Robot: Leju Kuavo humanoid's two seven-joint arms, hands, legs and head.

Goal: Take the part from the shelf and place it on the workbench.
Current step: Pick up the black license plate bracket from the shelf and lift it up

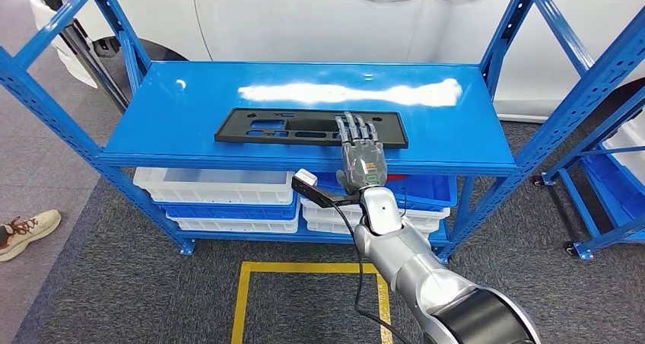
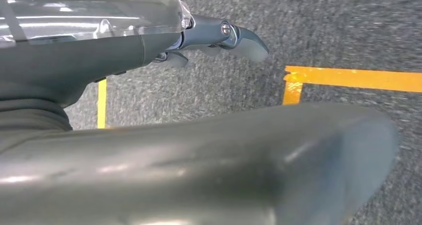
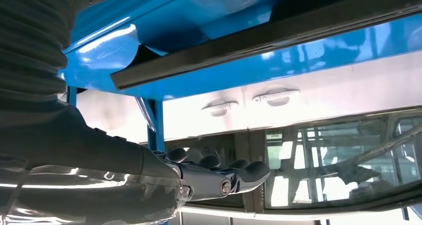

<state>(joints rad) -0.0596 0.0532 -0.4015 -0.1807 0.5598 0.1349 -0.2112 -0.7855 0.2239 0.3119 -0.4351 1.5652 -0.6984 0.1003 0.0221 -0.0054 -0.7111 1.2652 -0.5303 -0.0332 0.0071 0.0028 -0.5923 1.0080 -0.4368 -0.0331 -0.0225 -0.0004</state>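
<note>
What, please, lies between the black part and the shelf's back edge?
In the head view, only bare blue shelf with a bright glare streak lies behind the black part; nothing stands there.

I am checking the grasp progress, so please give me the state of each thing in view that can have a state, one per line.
Flat black plastic part with cut-outs: lying flat on the shelf, not lifted.
Blue metal shelf: top level carries the part.
Right hand: fingers stretched out and apart above the part's near edge, holding nothing.
Left hand: hanging over grey carpet with yellow tape, holding nothing.
White plastic bins: stacked under the top level.
White car doors: closed.
</note>
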